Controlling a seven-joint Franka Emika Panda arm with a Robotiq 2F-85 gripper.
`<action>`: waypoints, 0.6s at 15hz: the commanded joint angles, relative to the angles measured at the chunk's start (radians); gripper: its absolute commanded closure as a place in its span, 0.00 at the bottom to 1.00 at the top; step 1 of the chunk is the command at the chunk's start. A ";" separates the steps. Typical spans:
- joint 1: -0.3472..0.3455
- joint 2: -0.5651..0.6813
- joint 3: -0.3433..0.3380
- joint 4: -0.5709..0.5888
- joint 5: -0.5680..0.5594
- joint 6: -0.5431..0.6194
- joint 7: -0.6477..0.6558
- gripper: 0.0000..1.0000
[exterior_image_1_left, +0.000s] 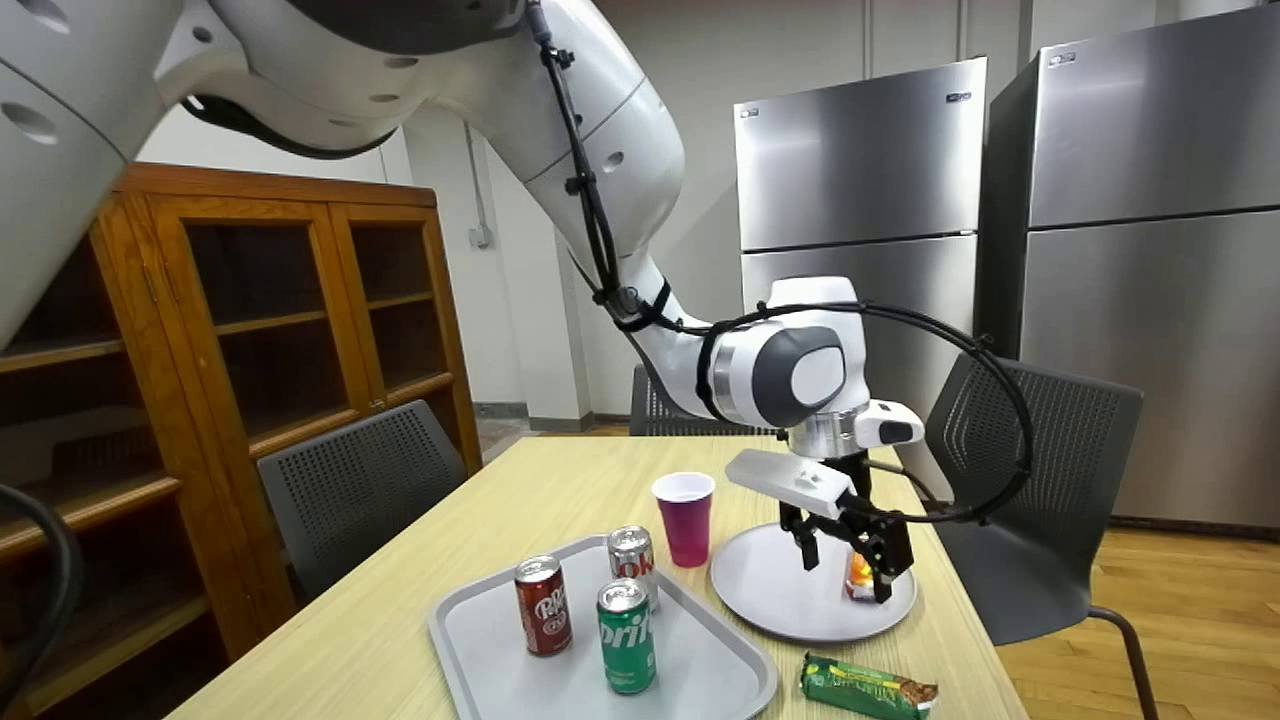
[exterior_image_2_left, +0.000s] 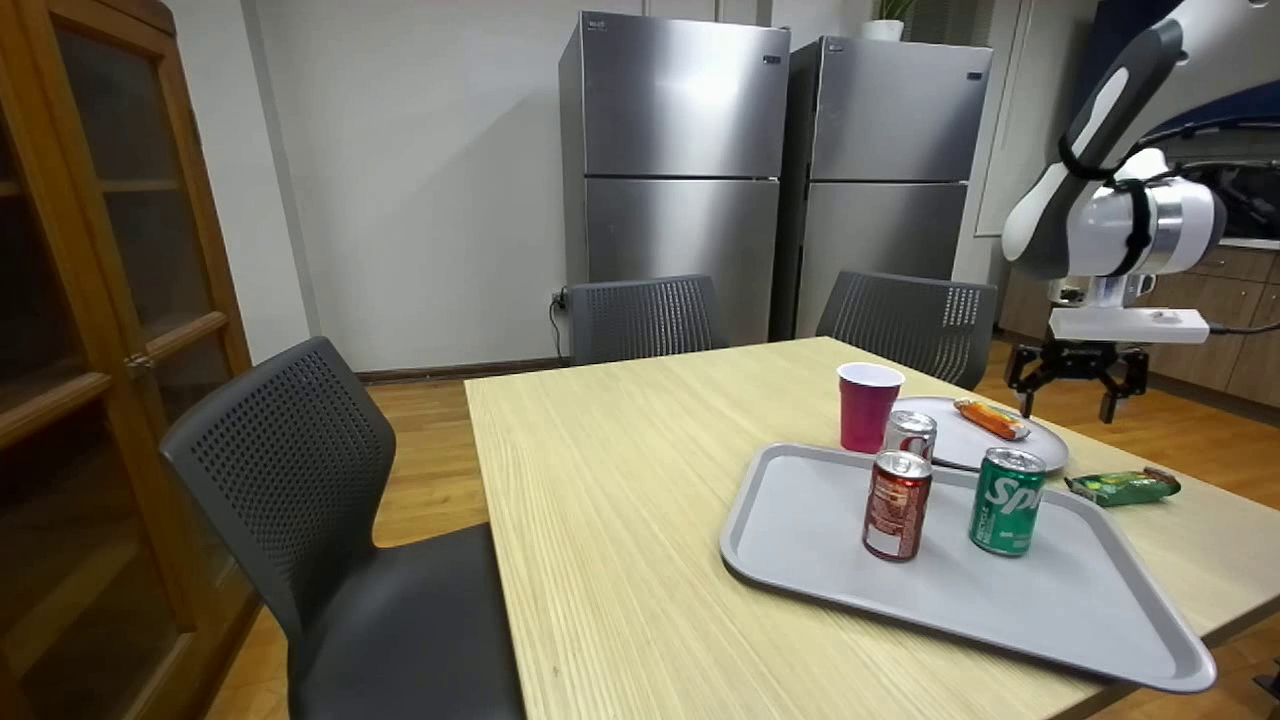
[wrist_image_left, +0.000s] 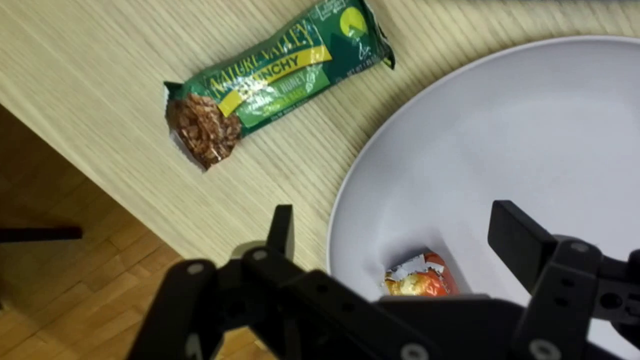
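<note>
While the gripper (exterior_image_2_left: 1066, 407) hangs empty, jaws wide apart, the orange bar (exterior_image_2_left: 991, 419) lies on the plate (exterior_image_1_left: 770, 590) below; a slow, straight descent and light squeeze across its narrow width would likely keep it from crumbling.

Both exterior views face refrigerators (exterior_image_1_left: 860, 165) across table (exterior_image_2_left: 620, 520) (tray (exterior_image_2_left: 800, 525) shared); wrist view: close, downward onto plate (wrist_image_left: 500, 130).
</note>
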 joint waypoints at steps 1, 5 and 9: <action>-0.093 0.062 0.084 0.119 0.028 -0.038 -0.162 0.00; -0.149 0.117 0.135 0.204 0.022 -0.043 -0.294 0.00; -0.190 0.163 0.179 0.270 0.017 -0.046 -0.413 0.00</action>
